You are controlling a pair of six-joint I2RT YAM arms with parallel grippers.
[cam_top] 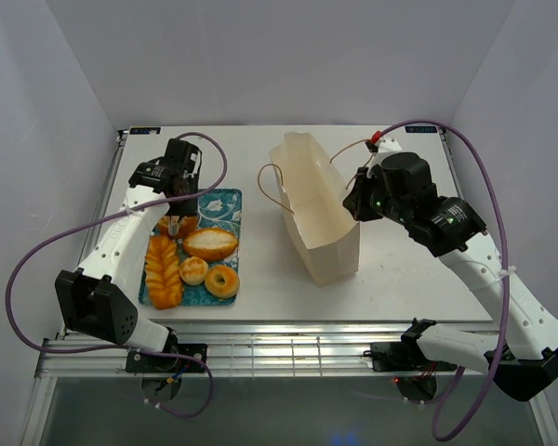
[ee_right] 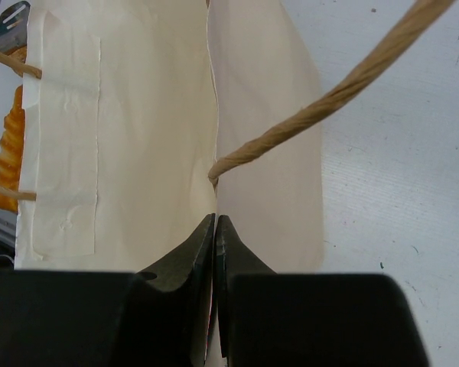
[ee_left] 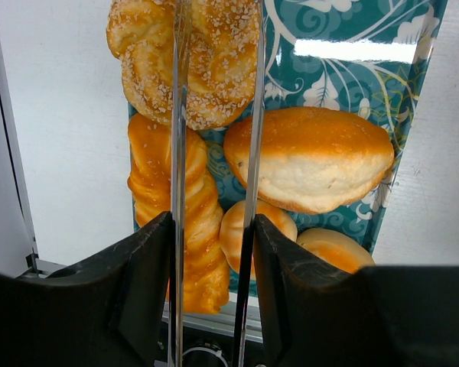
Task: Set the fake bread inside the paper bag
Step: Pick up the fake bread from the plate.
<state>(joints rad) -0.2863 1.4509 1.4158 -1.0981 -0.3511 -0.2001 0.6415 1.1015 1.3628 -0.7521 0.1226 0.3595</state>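
Top view: a pale tan kraft paper bag stands upright and open-mouthed at mid-table on the white table. It is just right of a teal floral rectangular tray.

All the fake bread seen lies on the tray, and none shows inside the bag.
- Glossy golden braided loaf: along the tray's left side.
- Oval roll: right of the loaf.
- Small bun and ring bagel: at the near end.
- Seeded twisted pastry: at the far end.

Left gripper: over the tray's far end, jaws about half apart. In the wrist view the thin fingers frame the seeded twisted pastry, which is wider than the gap between them. The pastry rests on the tray. Whether the fingers touch it cannot be told.

Right gripper: at the bag's right rim, jaws pressed together with the edge of the bag's wall pinched between them. A brown cord handle loops out just past the tips.
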